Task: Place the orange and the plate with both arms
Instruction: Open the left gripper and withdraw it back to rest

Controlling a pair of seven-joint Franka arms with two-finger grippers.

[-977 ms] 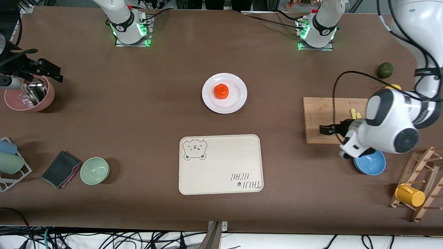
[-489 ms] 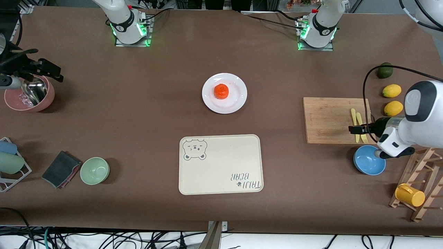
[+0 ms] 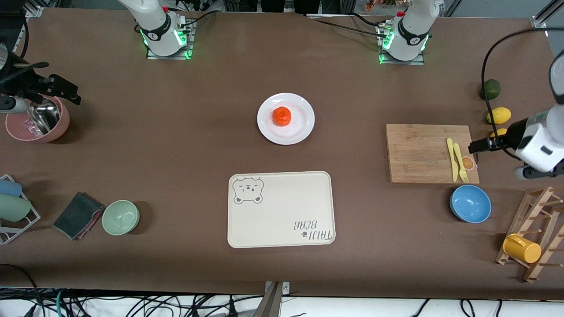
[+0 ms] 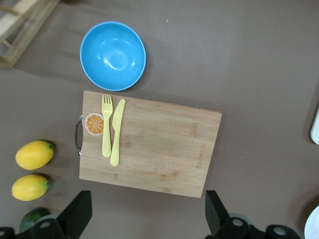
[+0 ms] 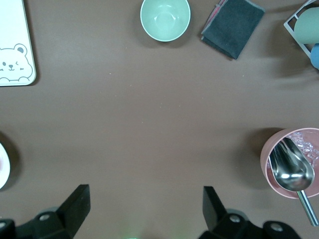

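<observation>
The orange [image 3: 281, 116] sits on the white plate [image 3: 303, 126] in the middle of the table, between the arm bases and the cream tray. My left gripper [image 3: 474, 146] is open and empty, up over the cutting board's handle end; in the left wrist view [image 4: 147, 219] its fingers [image 4: 79, 213] stand wide apart above bare table. My right gripper [image 3: 70, 93] is open and empty beside the pink bowl at the right arm's end; it shows open in the right wrist view [image 5: 144, 211]. A sliver of the plate [image 5: 2, 167] shows there.
A cream bear-printed tray [image 3: 282, 209] lies nearer the camera than the plate. A cutting board [image 3: 418, 154] holds a yellow fork and knife [image 3: 456, 158]. A blue bowl [image 3: 470, 203], lemons [image 3: 499, 115], a pink bowl with scoop [image 3: 37, 121], a green bowl [image 3: 120, 217] and a cup rack [image 3: 533, 237] stand around.
My left arm has swung away from the cutting board toward its end of the table, uncovering the fork, knife and lemons. The right arm, orange and plate have not moved.
</observation>
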